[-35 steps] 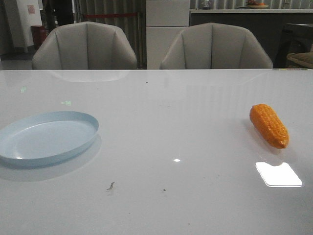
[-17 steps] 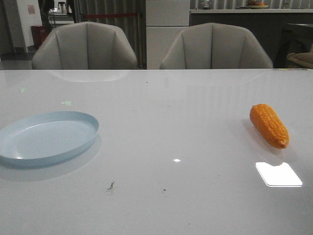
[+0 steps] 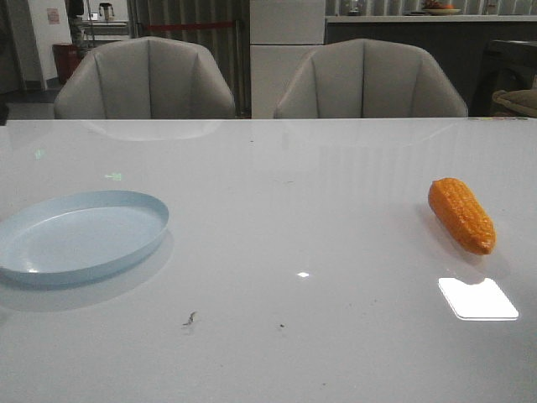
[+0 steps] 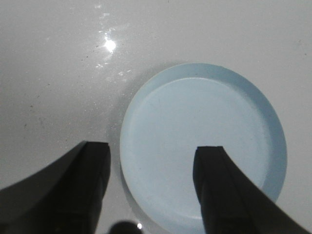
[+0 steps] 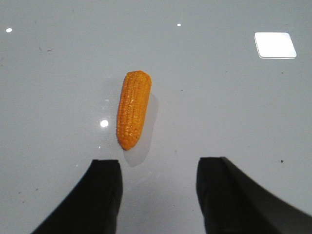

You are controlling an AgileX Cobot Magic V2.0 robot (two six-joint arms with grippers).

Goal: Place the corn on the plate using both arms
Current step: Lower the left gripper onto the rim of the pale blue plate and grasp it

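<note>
Left tool, right tool: black, broad, curved fingers.

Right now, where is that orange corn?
The corn lies on the white table's right side in the front view, far from the plate at the left, untouched.

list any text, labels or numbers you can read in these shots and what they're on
None readable.
The corn and the plate are unmarked in every view.
A pale notice on the far wall is too small and blurred to read.
</note>
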